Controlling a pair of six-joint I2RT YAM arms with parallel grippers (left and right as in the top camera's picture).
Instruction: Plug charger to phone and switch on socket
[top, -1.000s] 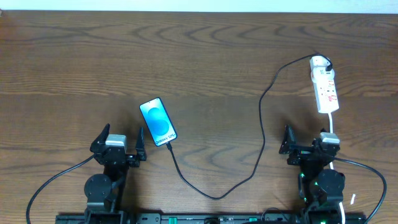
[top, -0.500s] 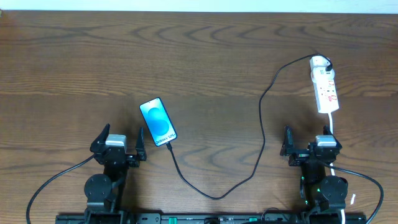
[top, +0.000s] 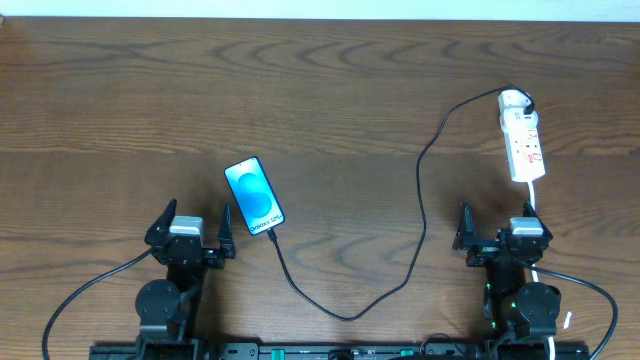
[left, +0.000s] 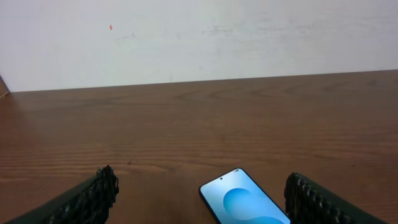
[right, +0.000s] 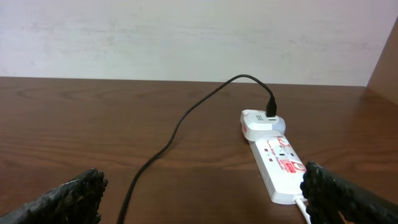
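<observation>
The phone (top: 254, 197) lies face up with its blue screen lit, left of the table's centre, and also shows in the left wrist view (left: 245, 200). The charger (top: 420, 190), a thin black cable, runs from the phone's near end in a loop to a white adapter (right: 261, 124) at the far end of the socket (top: 524, 140). I cannot tell whether its tip is seated in the phone. The socket (right: 280, 167) lies at the right. My left gripper (top: 198, 215) (left: 201, 176) stands open, near and left of the phone. My right gripper (top: 500, 222) (right: 203, 173) stands open just short of the socket.
The socket's thicker white cord (top: 536, 205) runs from its near end toward the right arm. A pale wall (left: 199, 37) stands behind the far edge of the wooden table (top: 320, 90).
The right gripper has turned slightly and straightened. The left arm, phone, cable and socket have not moved.
</observation>
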